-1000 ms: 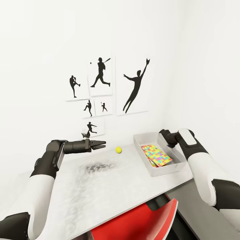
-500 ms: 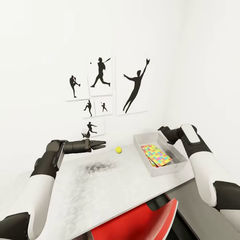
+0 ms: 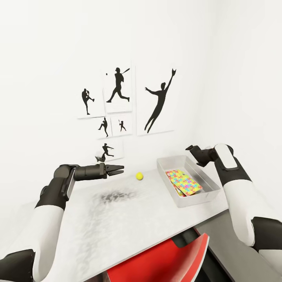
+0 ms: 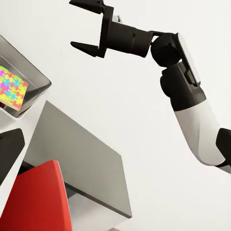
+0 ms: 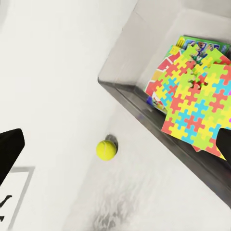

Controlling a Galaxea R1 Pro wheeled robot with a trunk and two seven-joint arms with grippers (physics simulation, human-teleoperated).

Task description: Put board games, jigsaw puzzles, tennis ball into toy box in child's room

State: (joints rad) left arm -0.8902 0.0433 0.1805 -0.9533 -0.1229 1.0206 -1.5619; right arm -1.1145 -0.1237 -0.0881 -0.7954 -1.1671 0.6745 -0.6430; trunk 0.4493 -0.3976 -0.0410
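- Head view: tennis ball (image 3: 139, 176) is sitting on the pale surface (image 3: 129, 223), between the left gripper (image 3: 120, 170) and the toy box (image 3: 187, 181). The left gripper is hovering just above the surface with its tips pointing toward the ball, jaws spread wide apart. The right gripper (image 3: 190, 148) is hanging over the far edge of the toy box, with the bin between it and the ball, so the left arm is judged the nearer one. A jigsaw puzzle (image 3: 183, 181) is lying inside the bin. Baseball-player silhouettes (image 3: 117, 84) are hanging on the white wall; a red chair (image 3: 164, 260) is standing below the near edge.
- Left wrist view: right gripper (image 4: 85, 26) is showing against the wall with its two fingers spread apart and nothing between them.
- Right wrist view: ball (image 5: 106, 149) is resting just outside the toy box wall (image 5: 144, 103). Puzzle panels are lying over a printed game box (image 5: 192, 45) whose lettering is too small to read.
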